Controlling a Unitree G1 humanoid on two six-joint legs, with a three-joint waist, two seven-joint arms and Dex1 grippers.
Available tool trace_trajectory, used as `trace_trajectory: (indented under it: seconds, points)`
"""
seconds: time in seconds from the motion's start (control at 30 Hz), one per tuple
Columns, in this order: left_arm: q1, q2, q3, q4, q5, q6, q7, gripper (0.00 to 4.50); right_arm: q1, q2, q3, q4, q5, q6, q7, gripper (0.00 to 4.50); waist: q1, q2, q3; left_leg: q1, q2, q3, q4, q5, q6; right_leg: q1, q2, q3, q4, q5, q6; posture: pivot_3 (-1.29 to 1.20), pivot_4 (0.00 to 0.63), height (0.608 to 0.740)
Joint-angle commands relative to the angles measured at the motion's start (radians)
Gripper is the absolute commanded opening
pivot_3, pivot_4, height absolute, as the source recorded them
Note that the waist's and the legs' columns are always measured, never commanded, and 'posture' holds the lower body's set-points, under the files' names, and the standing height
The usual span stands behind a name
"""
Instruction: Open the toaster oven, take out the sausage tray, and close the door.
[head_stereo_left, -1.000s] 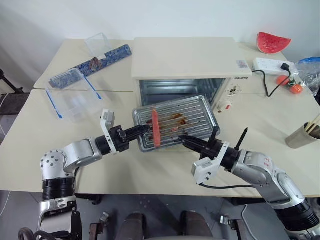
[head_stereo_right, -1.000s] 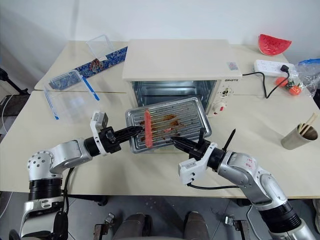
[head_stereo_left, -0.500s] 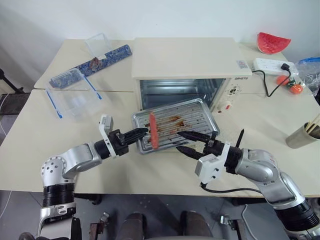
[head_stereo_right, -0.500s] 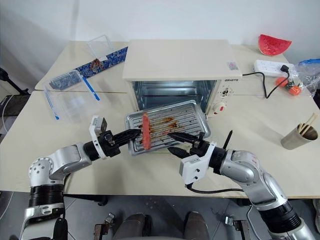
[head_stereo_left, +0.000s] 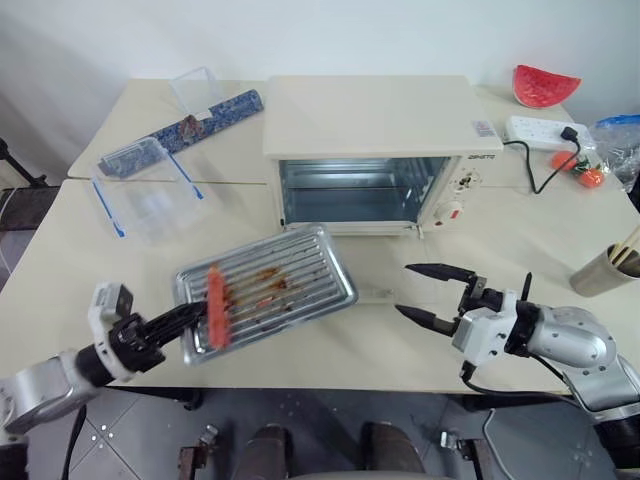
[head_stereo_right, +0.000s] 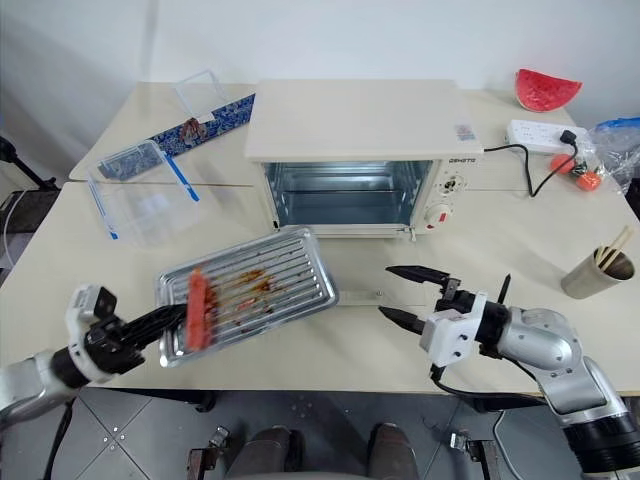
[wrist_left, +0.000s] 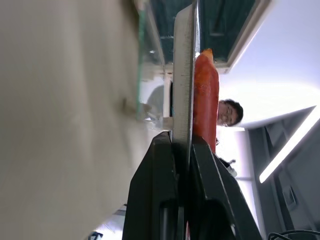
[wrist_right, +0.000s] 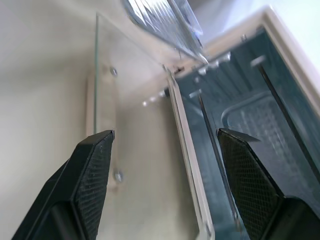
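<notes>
Left gripper (head_stereo_left: 190, 318) closed tight on tray (head_stereo_left: 268, 290) edge, tray with sausage (head_stereo_left: 215, 305) held out left of oven (head_stereo_left: 370, 150). Right gripper (head_stereo_left: 425, 292) partly open, empty, before lowered door (wrist_right: 105, 105).

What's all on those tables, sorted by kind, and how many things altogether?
Oven: 1, toaster oven
Metal trays: 1, sausage tray
Sausages: 1
Clear containers: 2
Watermelon slices: 1
Power strips: 1
Cups: 1
Total: more than 8
</notes>
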Motion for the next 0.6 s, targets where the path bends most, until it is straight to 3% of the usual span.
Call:
trace_trajectory:
  seconds: [0.03,0.17,0.2,0.27,0.53,0.6]
  points:
    - [0.100,-0.024,0.147,0.000,-0.028,-0.062,-0.055,0.00,0.005,-0.024,-0.039,0.054,0.107,0.024,0.052,3.40,0.000,0.000,0.000,0.000,0.000,0.000,0.000,0.000,0.000,0.000,0.000,0.000,0.000,0.000,0.000,0.00,0.150,0.740]
    - [0.169,-0.093,0.272,0.008,-0.028,-0.119,-0.084,0.00,0.010,-0.013,-0.057,0.085,0.221,0.138,0.108,3.40,0.000,0.000,0.000,0.000,0.001,0.000,0.000,0.000,0.000,0.000,0.000,0.000,-0.001,0.000,-0.001,0.00,0.150,0.740]
    - [0.182,-0.111,0.302,0.011,-0.028,-0.133,-0.086,0.00,0.010,-0.010,-0.065,0.100,0.248,0.161,0.123,3.23,0.001,0.000,0.000,0.000,0.001,0.000,0.000,0.000,0.000,0.000,0.000,0.000,-0.001,0.000,-0.001,0.00,0.150,0.740]
    - [0.209,-0.139,0.341,0.014,-0.028,-0.156,-0.080,0.00,0.009,-0.005,-0.082,0.131,0.286,0.194,0.147,2.77,0.001,0.000,0.000,0.000,0.001,0.000,0.000,0.000,0.000,0.000,0.000,0.000,-0.001,0.000,-0.001,0.00,0.150,0.740]
    - [0.188,-0.229,0.369,-0.015,-0.028,-0.262,-0.017,0.00,-0.063,-0.004,-0.118,0.402,0.298,0.278,0.249,0.07,0.002,-0.001,-0.001,0.001,0.001,0.001,0.001,-0.001,0.001,0.001,0.000,0.000,-0.003,0.000,-0.001,0.00,0.150,0.740]
    - [0.171,-0.234,0.363,-0.015,-0.028,-0.274,0.000,0.00,-0.086,0.009,-0.118,0.447,0.289,0.286,0.253,0.02,0.001,-0.002,-0.001,0.001,0.001,0.002,0.001,-0.001,0.001,0.001,0.000,0.000,-0.003,0.000,-0.001,0.00,0.150,0.740]
